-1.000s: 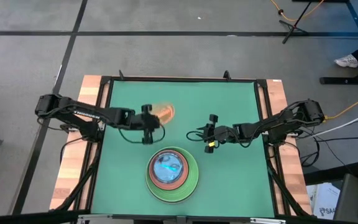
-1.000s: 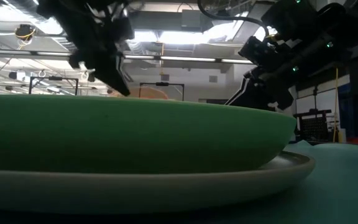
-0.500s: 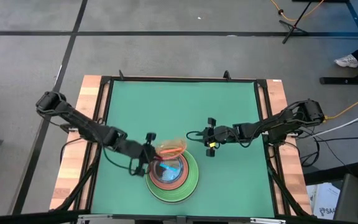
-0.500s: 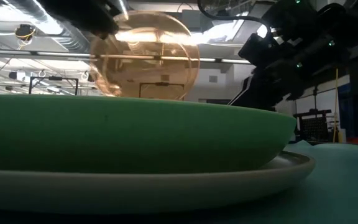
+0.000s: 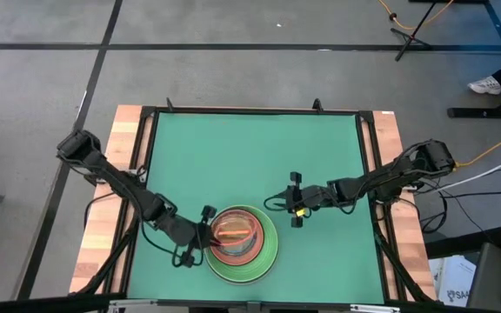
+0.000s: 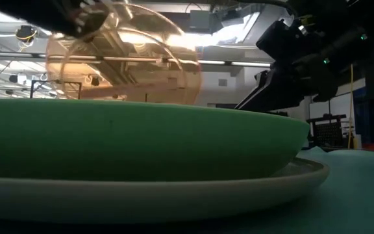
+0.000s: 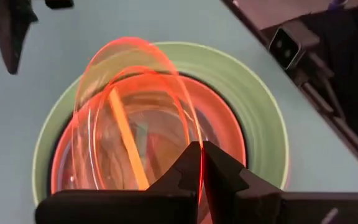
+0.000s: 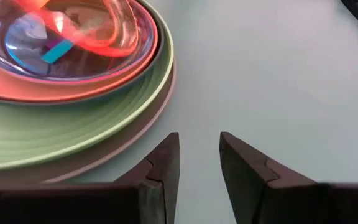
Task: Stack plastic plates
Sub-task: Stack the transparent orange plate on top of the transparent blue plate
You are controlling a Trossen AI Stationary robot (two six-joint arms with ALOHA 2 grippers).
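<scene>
My left fingers (image 7: 201, 163) are clamped on the clear orange-tinted bowl's (image 7: 132, 118) rim, tilting it over the stack (image 5: 263, 256) to lower flat. My right fingers (image 8: 199, 155) wait apart beside the stack, above the counter (image 5: 250, 148).

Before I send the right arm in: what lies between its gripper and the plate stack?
Only bare green mat. The high view shows nothing between the right gripper and the plate stack; the right wrist view agrees.
</scene>
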